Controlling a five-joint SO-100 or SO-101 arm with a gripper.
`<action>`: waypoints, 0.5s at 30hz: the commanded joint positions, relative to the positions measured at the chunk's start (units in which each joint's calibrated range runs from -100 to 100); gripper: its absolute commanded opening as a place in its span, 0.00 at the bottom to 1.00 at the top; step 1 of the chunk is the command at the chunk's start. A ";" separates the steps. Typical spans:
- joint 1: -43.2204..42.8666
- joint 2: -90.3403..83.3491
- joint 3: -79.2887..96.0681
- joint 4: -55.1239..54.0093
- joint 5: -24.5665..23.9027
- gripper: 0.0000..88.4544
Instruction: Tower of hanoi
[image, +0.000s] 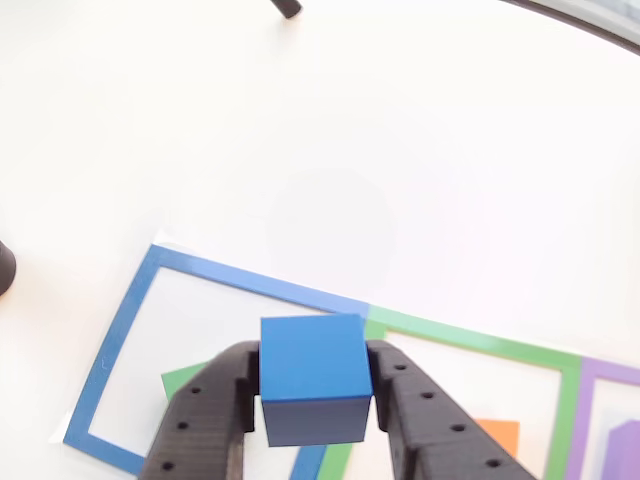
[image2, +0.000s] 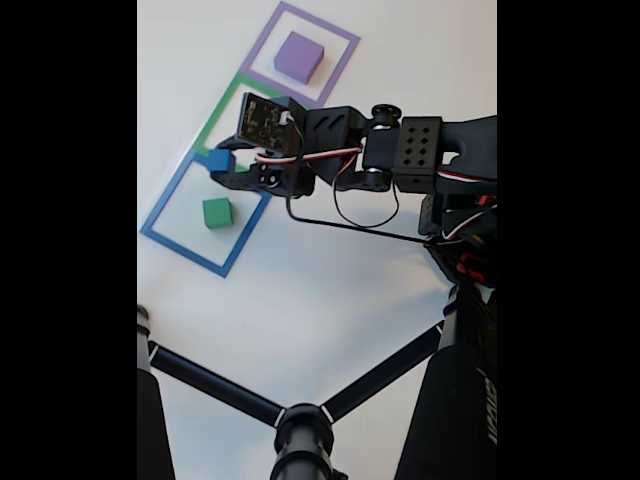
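Aloft over the white tabletop (image2: 330, 290), the black hand (image: 316, 395) clamps the blue cube (image: 314, 378) above the blue tape outline (image2: 160, 213), where the green block (image2: 217, 212) lies; the purple block (image2: 299, 56) sits well apart. A shallow pinch on smooth, matte, sharp-edged faces could let the cube slip or land skewed on the green block

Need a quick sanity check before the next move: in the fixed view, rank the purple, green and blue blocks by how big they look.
1. purple block, clearly largest.
2. green block.
3. blue block, held off the table in the gripper, partly hidden, so green versus blue is close.
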 joint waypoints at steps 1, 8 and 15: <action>5.78 -7.13 -19.32 30.59 -4.09 0.05; 15.75 -5.19 -47.14 54.97 -8.14 0.05; 27.54 -5.11 -55.23 63.39 -4.59 0.05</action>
